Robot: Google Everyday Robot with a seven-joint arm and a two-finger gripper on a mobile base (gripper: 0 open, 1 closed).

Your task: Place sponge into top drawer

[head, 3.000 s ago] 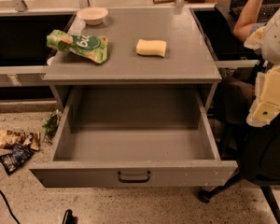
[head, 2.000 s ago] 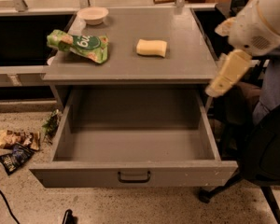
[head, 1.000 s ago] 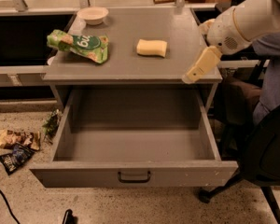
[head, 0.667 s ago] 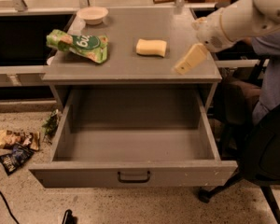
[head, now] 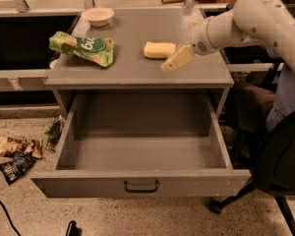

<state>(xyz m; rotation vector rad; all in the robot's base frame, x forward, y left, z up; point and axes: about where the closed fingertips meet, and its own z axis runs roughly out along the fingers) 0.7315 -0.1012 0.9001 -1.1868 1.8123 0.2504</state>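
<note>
End effector (head: 177,58) hangs over the desk (head: 137,28), close to the front edge and right of centre. Open or closed: open. Contact with the desk or anything else: cannot tell. Sponge (head: 159,49) lies flat on the desk, just left of the end effector, slightly further back. Top drawer (head: 137,183) stands pulled out below the front edge. Arm (head: 255,18) is cut off at the right.

The white arm (head: 255,14) reaches in from the upper right and slopes down toward the left. Its rounded wrist (head: 202,33) sits just up and right of the tool (head: 177,59), a cream-coloured piece pointing down-left, low over the counter (head: 132,70).
</note>
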